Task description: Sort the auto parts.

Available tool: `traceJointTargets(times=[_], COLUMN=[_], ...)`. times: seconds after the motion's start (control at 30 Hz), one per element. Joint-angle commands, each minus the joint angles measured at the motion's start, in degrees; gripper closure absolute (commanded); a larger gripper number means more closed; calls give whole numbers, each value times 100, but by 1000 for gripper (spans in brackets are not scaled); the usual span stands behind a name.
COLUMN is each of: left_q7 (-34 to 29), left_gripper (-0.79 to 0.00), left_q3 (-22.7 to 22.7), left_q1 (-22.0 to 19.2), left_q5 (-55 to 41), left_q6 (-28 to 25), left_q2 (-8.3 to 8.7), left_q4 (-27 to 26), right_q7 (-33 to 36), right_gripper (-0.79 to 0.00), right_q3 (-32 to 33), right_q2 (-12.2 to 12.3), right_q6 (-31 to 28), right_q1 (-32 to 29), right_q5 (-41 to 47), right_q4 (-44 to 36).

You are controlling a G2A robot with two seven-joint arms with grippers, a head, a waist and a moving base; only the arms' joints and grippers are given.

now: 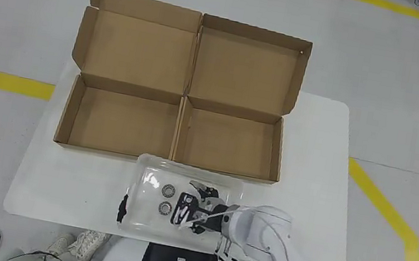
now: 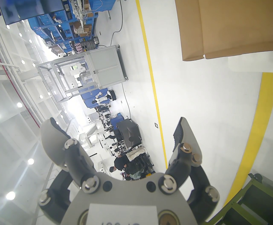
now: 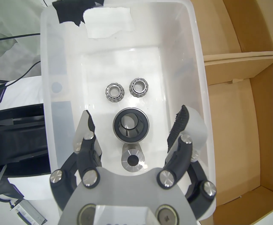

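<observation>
A clear plastic bin (image 3: 183,70) holds the parts. Two small roller bearings (image 3: 114,92) (image 3: 138,87) lie side by side in its middle. Nearer the wrist sits a large black-rimmed bearing (image 3: 130,124), and nearer still a silver cone-shaped sleeve (image 3: 132,159). My right gripper (image 3: 135,119) hangs open inside the bin, one finger on each side of the large bearing and not touching it. From above, the right gripper (image 1: 190,201) is over the bin (image 1: 152,167), beside the small bearings (image 1: 167,198). My left gripper (image 2: 116,125) is open and holds nothing, facing out into the room.
Two open cardboard boxes (image 1: 122,124) (image 1: 228,144) stand side by side just behind the bin, lids folded back. The white table (image 1: 316,149) has bare room to the right. A box flap (image 2: 224,27) shows past the left gripper.
</observation>
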Motion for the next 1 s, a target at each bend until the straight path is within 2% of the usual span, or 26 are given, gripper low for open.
traceJointTargets(times=[0.0, 0.13, 0.27, 0.33, 0.43, 0.57, 0.6, 0.63, 0.77, 0.8, 0.97], left_q7=[0, 0, 0, 0, 0, 0, 0, 0, 0, 0, 0], left_gripper=[-785, -785, -785, -785, -785, -785, -785, -785, -785, -785, -785], left_q3=[0, 0, 0, 0, 0, 0, 0, 0, 0, 0, 0], left_q1=[0, 0, 0, 0, 0, 0, 0, 0, 0, 0, 0], left_q5=[0, 0, 0, 0, 0, 0, 0, 0, 0, 0, 0], left_q6=[0, 0, 0, 0, 0, 0, 0, 0, 0, 0, 0], left_q2=[0, 0, 0, 0, 0, 0, 0, 0, 0, 0, 0], left_q4=[0, 0, 0, 0, 0, 0, 0, 0, 0, 0, 0], right_q7=[100, 254, 400, 467, 572, 686, 714, 741, 859, 877, 960], right_gripper=[-680, -659, -600, -603, -659, -625, -579, -468, -117, 0, 0], right_q3=[-43, -153, -295, -372, -474, -571, -594, -613, -683, -696, -732], right_q2=[0, -4, -19, -30, -47, -59, -61, -63, -69, -69, -60], right_q6=[37, 97, 142, 154, 199, 235, 241, 250, 279, 274, 297], right_q1=[43, 134, 250, 324, 424, 523, 545, 566, 650, 669, 731], right_q5=[7, 36, 77, 111, 156, 237, 255, 271, 339, 364, 419], right_q4=[61, 168, 312, 398, 493, 585, 594, 601, 603, 599, 586])
